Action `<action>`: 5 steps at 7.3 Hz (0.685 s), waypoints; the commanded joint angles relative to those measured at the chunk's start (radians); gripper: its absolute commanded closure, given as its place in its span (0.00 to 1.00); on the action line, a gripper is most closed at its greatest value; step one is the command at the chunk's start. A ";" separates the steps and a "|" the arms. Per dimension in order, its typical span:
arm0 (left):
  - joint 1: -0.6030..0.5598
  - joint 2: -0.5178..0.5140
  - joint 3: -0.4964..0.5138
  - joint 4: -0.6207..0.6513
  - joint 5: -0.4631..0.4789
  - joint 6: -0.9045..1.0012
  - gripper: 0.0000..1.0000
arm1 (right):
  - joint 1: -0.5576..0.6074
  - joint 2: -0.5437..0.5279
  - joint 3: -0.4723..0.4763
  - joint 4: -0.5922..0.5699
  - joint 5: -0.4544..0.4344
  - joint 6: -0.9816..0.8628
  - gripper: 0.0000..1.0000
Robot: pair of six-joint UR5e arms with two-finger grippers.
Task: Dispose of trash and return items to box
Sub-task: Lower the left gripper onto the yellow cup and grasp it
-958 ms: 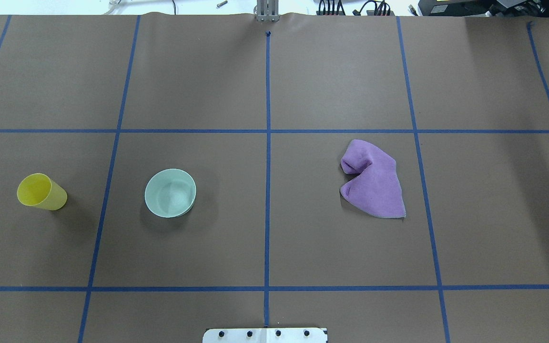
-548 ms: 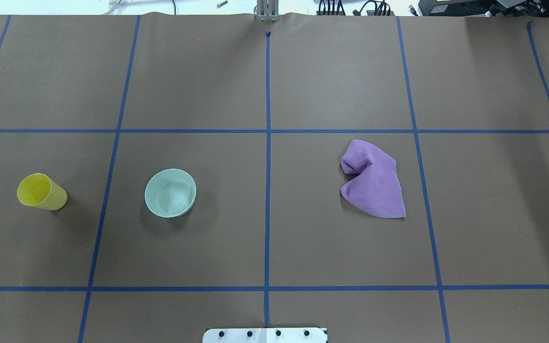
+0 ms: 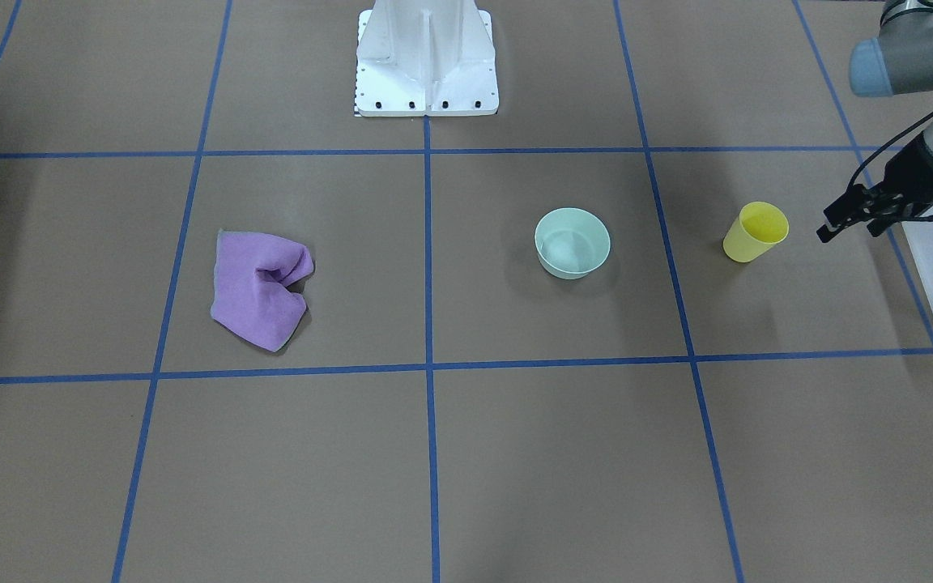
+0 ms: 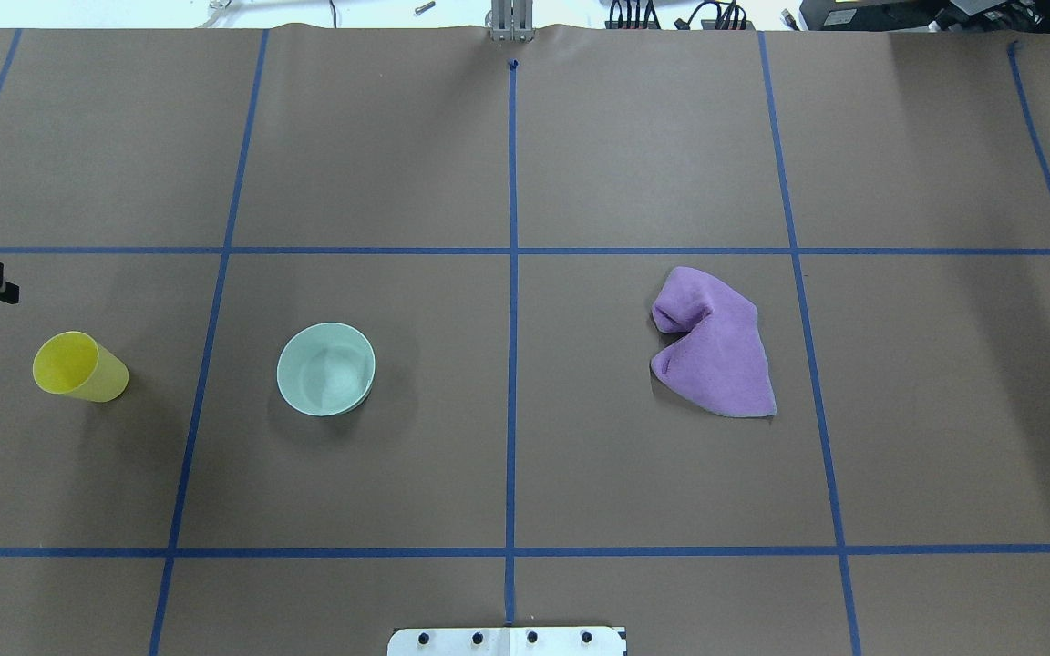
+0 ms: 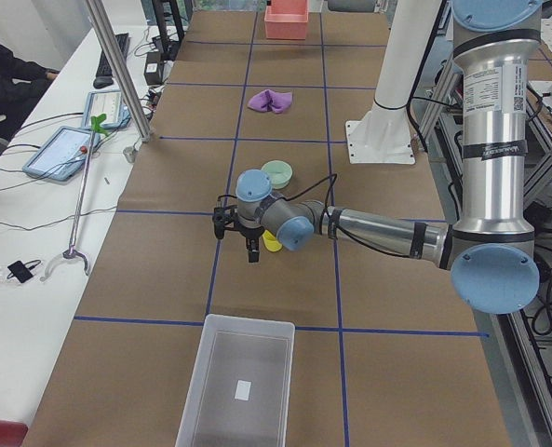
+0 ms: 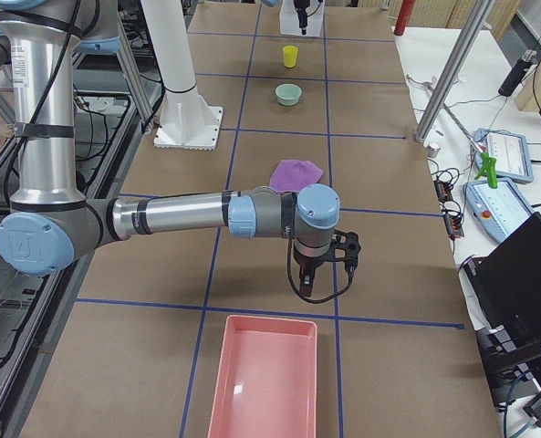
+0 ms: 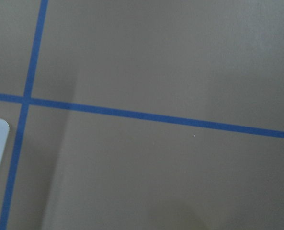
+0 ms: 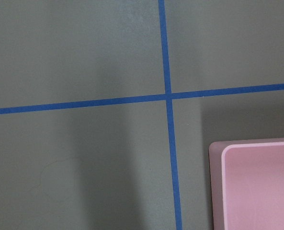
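Where it stands upright, the yellow cup (image 3: 754,232) tapers toward its base.

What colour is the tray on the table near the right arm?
Pink. The tray shows best in the exterior right view.

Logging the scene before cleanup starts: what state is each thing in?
yellow cup: upright, empty
mint bowl: upright, empty
purple cloth: crumpled
translucent bin: empty
pink tray: empty
left gripper: open, holding nothing
right gripper: open, holding nothing
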 commanded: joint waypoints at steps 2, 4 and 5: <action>0.134 0.003 -0.005 -0.006 0.000 -0.040 0.02 | -0.019 0.002 0.001 0.000 0.006 0.003 0.00; 0.144 0.003 0.001 -0.007 0.003 -0.052 0.26 | -0.024 0.002 0.001 0.000 0.032 0.003 0.00; 0.150 0.003 0.006 -0.007 0.005 -0.052 0.47 | -0.024 0.002 0.001 0.000 0.055 0.003 0.00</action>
